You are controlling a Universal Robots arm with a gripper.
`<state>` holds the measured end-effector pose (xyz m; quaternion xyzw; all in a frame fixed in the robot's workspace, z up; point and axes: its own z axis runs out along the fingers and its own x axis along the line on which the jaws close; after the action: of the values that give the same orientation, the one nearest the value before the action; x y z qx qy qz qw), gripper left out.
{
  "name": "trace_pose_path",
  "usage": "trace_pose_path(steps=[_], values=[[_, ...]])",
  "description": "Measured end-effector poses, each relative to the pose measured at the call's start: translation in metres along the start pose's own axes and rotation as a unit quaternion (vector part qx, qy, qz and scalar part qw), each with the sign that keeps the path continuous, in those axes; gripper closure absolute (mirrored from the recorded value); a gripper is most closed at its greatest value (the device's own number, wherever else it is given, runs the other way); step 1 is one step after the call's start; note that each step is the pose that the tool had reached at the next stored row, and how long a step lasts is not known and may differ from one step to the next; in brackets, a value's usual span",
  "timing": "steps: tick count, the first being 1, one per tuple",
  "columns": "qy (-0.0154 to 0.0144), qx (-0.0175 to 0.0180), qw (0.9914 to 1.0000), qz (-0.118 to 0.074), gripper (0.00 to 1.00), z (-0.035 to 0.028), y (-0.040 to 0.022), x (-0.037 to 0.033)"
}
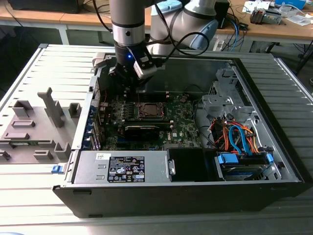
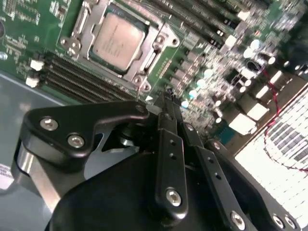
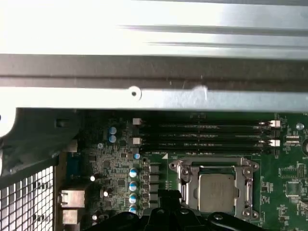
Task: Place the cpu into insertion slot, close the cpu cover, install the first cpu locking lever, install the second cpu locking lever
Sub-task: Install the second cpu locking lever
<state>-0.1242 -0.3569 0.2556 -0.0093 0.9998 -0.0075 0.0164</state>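
Observation:
The cpu [image 2: 118, 38] [image 3: 219, 192], a silvery square chip, lies flat in the insertion slot [image 1: 149, 110] on the green board. The cpu cover [image 2: 158, 39] [image 3: 185, 185], a thin metal frame, lies down around the chip with the chip's top showing through its window. A thin metal lever [image 2: 80, 23] runs along one side of the frame. My gripper [image 2: 167, 94] [image 3: 168, 195] [image 1: 127, 89] hangs a little above the board beside the socket, on the exterior view's left of it. Its black fingers [image 2: 169, 144] are pressed together, shut with nothing between them.
The board sits inside an open computer case [image 1: 254, 63]. Black memory slots [image 3: 207, 134] run beside the socket. A power supply [image 1: 122, 169] lies at the case front, a drive cage with coloured cables [image 1: 239, 142] at the exterior view's right. A grey fixture [image 1: 34, 122] stands outside the case.

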Motion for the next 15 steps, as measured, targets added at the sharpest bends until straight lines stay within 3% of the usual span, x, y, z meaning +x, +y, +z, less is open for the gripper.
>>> trace_pose_path(steps=[3, 6, 12, 15], values=[[0.0000, -0.0014, 1.00000, 0.000, 0.89, -0.0001, 0.0098, -0.0002], [0.0000, -0.0015, 1.00000, 0.000, 0.89, 0.0003, 0.0133, -0.0026], [0.0049, -0.0018, 0.99999, 0.000, 0.89, 0.0016, 0.0128, -0.0327], [0.0049, -0.0018, 0.99999, 0.000, 0.89, 0.0016, 0.0127, -0.0332]])
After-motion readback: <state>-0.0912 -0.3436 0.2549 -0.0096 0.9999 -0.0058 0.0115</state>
